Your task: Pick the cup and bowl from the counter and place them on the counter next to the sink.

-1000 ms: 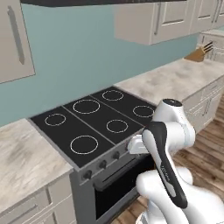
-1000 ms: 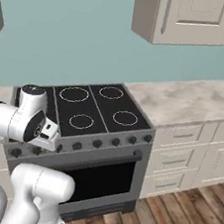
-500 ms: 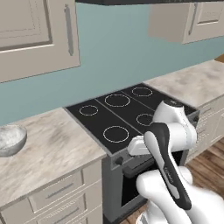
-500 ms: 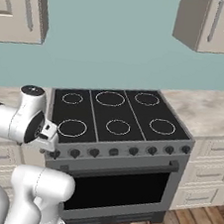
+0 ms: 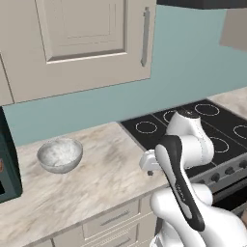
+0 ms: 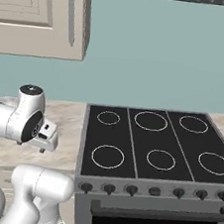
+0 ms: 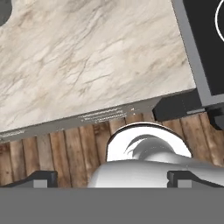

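Gripper [image 7: 112, 178] hanging over counter edge, pointing down at wood floor [image 7: 57, 153]; fingers [image 7: 41, 178] standing wide apart, gripping nothing; arm tucked close above base. Counter [image 5: 111, 169] stretching out ahead, stovetop [image 5: 212, 130] lying beside it on right. Bowl [image 5: 60, 155] sitting farther off on counter, well apart from gripper, near dark appliance [image 5: 7, 169] at left edge. Judging progress — cup already moved; bowl waiting untouched; only its placement remaining.
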Controlling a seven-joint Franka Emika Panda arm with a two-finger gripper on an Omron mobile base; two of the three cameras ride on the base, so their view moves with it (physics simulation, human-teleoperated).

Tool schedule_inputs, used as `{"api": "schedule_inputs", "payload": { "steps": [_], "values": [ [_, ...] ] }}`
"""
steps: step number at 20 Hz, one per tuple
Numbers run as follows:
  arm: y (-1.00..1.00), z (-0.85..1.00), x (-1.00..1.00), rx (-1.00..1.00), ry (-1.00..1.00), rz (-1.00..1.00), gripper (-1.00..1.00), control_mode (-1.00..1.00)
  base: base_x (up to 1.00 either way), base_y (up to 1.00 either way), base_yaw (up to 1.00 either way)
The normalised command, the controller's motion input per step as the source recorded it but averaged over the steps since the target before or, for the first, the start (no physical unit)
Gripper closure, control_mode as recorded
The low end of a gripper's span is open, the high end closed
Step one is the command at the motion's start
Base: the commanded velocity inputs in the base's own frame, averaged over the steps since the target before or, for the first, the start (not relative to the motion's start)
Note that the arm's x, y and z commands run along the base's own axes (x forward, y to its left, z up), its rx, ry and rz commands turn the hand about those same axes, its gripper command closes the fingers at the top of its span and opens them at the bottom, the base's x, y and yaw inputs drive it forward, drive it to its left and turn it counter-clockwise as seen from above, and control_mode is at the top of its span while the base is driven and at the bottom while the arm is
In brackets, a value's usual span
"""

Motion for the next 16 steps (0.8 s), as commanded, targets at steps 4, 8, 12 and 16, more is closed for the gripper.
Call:
{"api": "schedule_inputs", "payload": {
  "steps": [4,8,12,16],
  "values": [
    [0.0,0.0,0.0,0.0,0.0,0.0,-1.0,1.0,0.95,0.0,0.49],
    [0.0,0.0,0.0,0.0,0.0,0.0,-1.0,1.0,0.14,0.0,0.08],
    [0.0,0.0,0.0,0.0,0.0,0.0,-1.0,1.0,0.0,0.0,0.0],
    [0.0,0.0,0.0,0.0,0.0,0.0,-1.0,1.0,0.0,0.0,0.0]
  ]
}}
